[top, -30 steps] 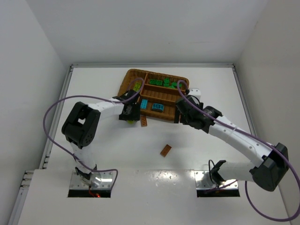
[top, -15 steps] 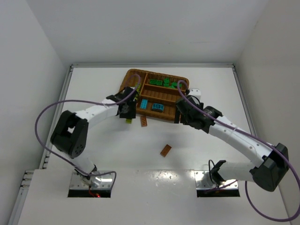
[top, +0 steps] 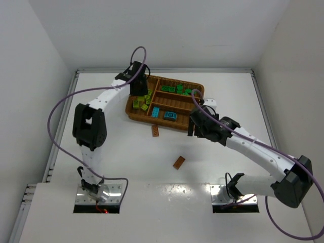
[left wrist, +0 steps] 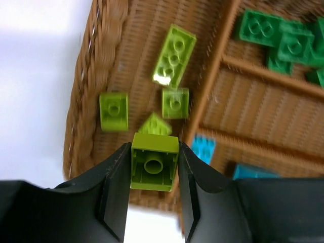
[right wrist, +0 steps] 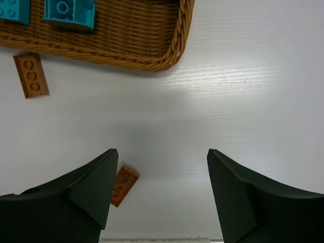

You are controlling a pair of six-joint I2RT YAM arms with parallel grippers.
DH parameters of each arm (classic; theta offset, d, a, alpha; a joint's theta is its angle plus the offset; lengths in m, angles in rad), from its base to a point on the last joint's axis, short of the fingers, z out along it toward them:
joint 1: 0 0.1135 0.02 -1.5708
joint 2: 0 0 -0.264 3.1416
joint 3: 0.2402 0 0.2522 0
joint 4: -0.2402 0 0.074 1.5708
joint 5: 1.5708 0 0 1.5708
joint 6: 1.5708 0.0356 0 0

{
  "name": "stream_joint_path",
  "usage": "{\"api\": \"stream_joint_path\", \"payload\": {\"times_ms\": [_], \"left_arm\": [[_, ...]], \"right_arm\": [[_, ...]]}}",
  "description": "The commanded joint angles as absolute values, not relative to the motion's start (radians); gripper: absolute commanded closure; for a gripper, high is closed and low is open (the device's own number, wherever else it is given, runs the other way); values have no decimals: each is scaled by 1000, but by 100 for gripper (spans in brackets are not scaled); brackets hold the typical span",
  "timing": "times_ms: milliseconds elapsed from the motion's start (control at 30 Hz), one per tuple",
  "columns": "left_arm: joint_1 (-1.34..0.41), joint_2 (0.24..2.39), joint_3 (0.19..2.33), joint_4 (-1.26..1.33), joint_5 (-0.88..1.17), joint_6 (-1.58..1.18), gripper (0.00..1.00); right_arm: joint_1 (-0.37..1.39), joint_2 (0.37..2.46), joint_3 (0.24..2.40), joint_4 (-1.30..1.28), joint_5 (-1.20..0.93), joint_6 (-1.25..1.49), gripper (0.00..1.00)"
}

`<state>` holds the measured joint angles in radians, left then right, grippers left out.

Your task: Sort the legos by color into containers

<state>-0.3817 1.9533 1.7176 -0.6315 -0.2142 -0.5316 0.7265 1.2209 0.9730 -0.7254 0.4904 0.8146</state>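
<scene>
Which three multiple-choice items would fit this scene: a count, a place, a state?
1. Orange-brown legos on the table outside the tray: A none; B two; C five.
2. The left pincer hangs over: A the tray's long section; B table left of the tray; C table in front of it.
3. The right pincer is: A open, empty; B shut on a lego; C shut on the tray's rim.
Key: 1 B, one lies by the tray, one farther off. 2 A, its lime-yellow lego hangs above lime-yellow legos lying in that section. 3 A, its jaws stand wide apart over the table.
</scene>
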Motion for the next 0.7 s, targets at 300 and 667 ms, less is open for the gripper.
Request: {"api": "stream_joint_path", "payload": {"times_ms": [300, 667], "left_arm": [[-371, 2041, 1916, -739, -192, -526, 12], [-393, 1608, 1573, -739, -278, -574, 12]], "right_arm": [[960, 1238, 828, -649, 309, 1012, 22], [1025, 1517, 810, -480, 146, 1078, 21]]}}
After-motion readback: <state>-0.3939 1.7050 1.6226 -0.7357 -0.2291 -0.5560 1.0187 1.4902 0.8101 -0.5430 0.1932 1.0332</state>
